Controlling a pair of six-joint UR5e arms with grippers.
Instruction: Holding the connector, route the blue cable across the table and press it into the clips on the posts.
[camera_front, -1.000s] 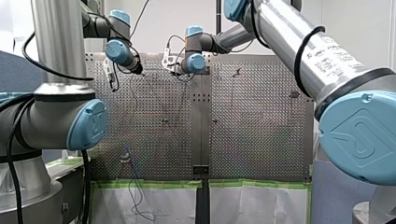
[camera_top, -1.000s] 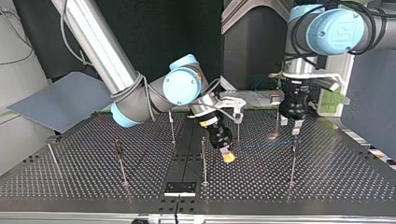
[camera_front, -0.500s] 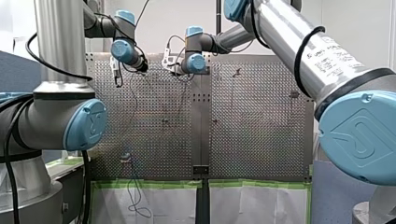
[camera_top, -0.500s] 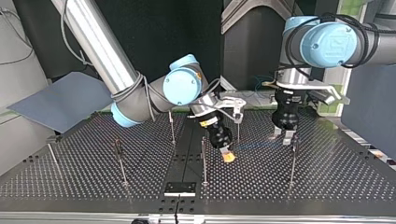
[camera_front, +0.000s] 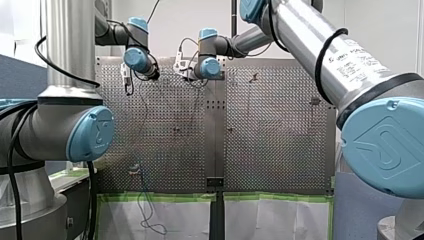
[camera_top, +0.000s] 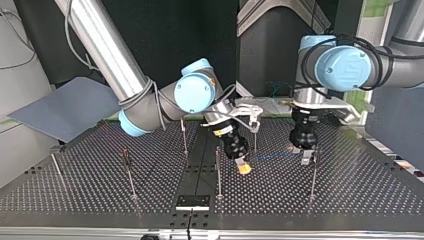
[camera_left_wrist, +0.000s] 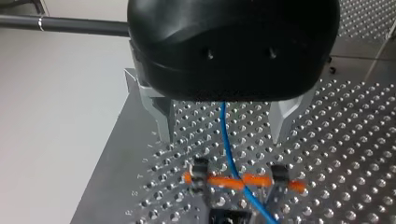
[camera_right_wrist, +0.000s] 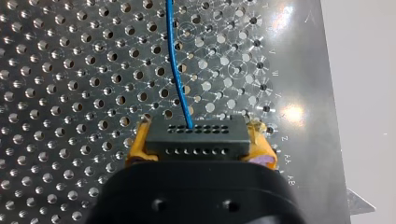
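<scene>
Clamping the connector (camera_right_wrist: 196, 133) squarely between the yellow pads (camera_right_wrist: 140, 142) of my right end effector (camera_right_wrist: 201, 145), low over the surface (camera_right_wrist: 70, 70) just beside its middle seam. Trailing the blue cable (camera_right_wrist: 176, 60) out of the connector's far face, then across toward the surface's edge at the top view's right. Holding my left end effector (camera_left_wrist: 223, 126) wide open there, metal fingers (camera_left_wrist: 161, 116) either side of the cable and touching it on neither. Looking down past those fingers onto a clip (camera_left_wrist: 233, 181) with orange parts, crossed by the cable at a slant. Cannot tell whether seated in it or merely lying over it.

Likely to go wrong in a few ways:
- **Closing the left fingers off-centre:** grips nothing, or knocks the thin cable sideways off the clip.
- **Pressing down on a slanted run:** rides over the clip's lip instead of snapping in.
- **Pulling the connector onward too soon or too hard:** drags the unclamped cable out of the clip, bends the thin post (camera_top: 313, 175) beside the left end effector, or tugs against the slack hanging over the surface's edge nearest the arms.
- **Pulling too little:** leaves a sagging loop free to snag another post (camera_top: 218, 170) near the seam.
</scene>
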